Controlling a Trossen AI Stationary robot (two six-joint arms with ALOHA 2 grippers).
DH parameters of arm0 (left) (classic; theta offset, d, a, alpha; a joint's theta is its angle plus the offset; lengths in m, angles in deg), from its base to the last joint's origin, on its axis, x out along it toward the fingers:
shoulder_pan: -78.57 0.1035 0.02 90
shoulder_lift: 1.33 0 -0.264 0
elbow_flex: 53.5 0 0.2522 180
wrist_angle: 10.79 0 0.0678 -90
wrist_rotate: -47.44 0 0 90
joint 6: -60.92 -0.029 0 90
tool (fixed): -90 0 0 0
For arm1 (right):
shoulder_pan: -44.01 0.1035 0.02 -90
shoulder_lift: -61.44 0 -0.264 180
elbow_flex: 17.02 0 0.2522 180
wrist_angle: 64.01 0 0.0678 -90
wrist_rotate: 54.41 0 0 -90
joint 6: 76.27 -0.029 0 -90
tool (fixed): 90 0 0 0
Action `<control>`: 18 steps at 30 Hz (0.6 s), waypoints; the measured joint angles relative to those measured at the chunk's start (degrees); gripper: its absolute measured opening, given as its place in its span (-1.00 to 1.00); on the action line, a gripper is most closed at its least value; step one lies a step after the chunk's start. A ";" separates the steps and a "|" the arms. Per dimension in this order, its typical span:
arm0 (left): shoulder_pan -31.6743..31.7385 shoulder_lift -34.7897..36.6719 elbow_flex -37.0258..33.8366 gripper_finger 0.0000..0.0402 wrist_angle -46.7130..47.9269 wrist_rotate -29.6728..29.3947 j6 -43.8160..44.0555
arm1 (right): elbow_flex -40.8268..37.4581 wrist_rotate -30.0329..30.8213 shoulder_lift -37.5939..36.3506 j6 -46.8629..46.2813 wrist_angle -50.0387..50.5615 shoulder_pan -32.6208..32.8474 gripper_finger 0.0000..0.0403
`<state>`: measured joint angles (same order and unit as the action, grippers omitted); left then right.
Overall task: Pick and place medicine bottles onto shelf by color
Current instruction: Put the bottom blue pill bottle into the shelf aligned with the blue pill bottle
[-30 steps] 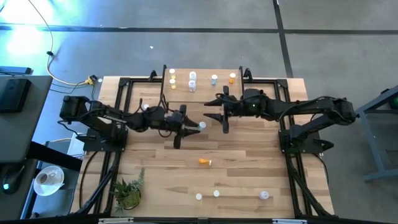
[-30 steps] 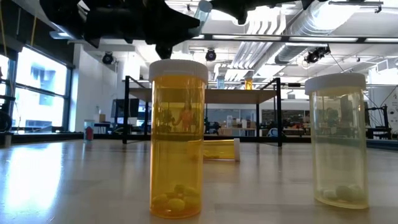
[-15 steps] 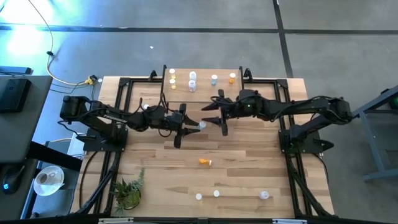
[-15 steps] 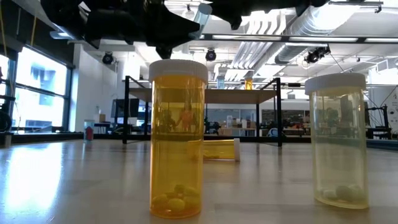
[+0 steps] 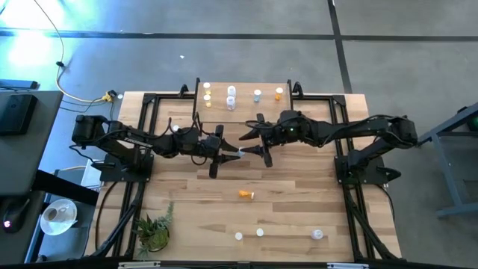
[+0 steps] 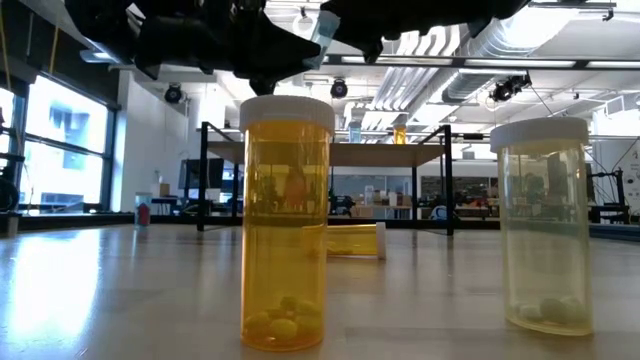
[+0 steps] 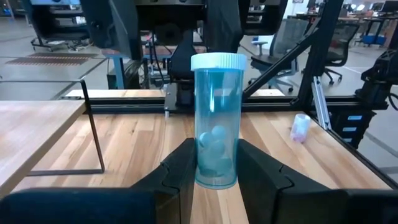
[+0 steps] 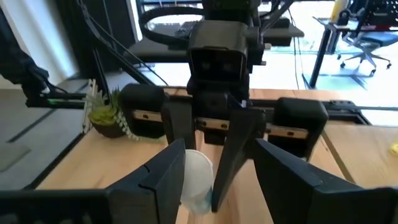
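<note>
My left gripper [image 5: 226, 155] is above the table's middle, shut on a bluish bottle [image 7: 216, 124] with a white cap [image 5: 240, 152]. My right gripper [image 5: 252, 147] is open. Its two fingers stand on either side of that bottle's cap end [image 8: 198, 171]; I cannot tell whether they touch it. The shelf [image 5: 243, 84] stands at the far edge with several bottles upright on it. An orange bottle [image 5: 246, 194] lies on its side on the table. Three bottles [image 5: 260, 232] stand near the front edge; two show close in the low view [image 6: 286, 220]. My left gripper pinches the bluish bottle's lower body [image 7: 214, 168] between its two fingers [image 7: 180, 168]. The fingers come level from the table's left. The bottle slants in the hold, cap up, lifted clear of the table.
A small potted plant [image 5: 153, 232] stands at the front left corner. Black frame rails [image 5: 146, 134] run along both sides of the table. The wood between the lying orange bottle and the shelf is bare under the arms.
My right gripper has moved toward the table's left, up to the bottle held by my left gripper, and its open fingers now stand around the cap end. My left gripper and the bottle have kept still.
</note>
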<state>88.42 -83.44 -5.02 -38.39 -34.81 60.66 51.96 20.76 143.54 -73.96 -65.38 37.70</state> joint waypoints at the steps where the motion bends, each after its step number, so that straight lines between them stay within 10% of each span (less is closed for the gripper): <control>1: 0.00 0.00 0.00 -0.55 0.07 -0.01 0.00 | 0.04 -0.18 0.32 -0.05 -0.24 0.00 -0.10; 18: 0.00 0.04 0.04 -0.55 1.11 -7.00 0.91 | 0.22 -0.50 0.42 -0.81 -0.10 -0.02 -0.10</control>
<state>88.42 -83.39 -4.98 -37.28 -41.82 61.57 52.18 20.26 143.96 -74.78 -65.47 37.68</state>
